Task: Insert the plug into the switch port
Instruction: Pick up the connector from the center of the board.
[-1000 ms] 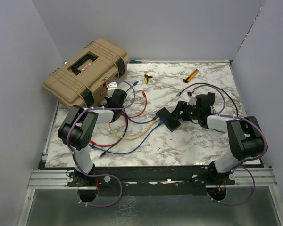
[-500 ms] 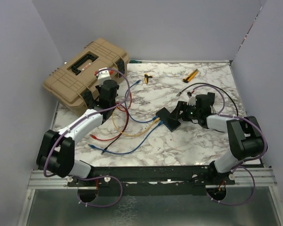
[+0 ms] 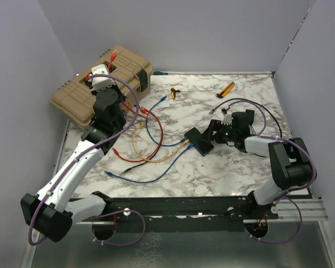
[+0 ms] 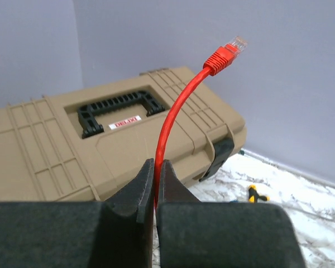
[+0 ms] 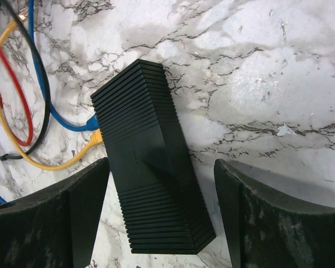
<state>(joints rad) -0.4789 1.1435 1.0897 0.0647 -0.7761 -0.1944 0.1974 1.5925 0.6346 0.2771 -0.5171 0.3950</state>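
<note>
My left gripper (image 3: 104,76) is shut on a red cable (image 4: 166,134) and holds it up over the tan toolbox. The cable's red plug (image 4: 228,52) with a clear tip stands free above the jaws and also shows in the top view (image 3: 113,56). My right gripper (image 5: 162,167) is open, its fingers on either side of a black ribbed box (image 5: 148,173) on the table (image 3: 201,140). A blue and a yellow cable (image 5: 72,159) are plugged into that box's left edge. No white-grey box with a switch port is in view.
The tan toolbox (image 3: 78,92) sits at the back left. Blue (image 3: 151,178), yellow (image 3: 138,146) and black cables lie looped mid-table. Two yellow-black tools (image 3: 174,92) (image 3: 226,89) lie near the back edge. Walls close in on three sides.
My left arm has swung up, back and left, lifting the red cable from above the table to over the toolbox. The right arm and the black box have not moved.
</note>
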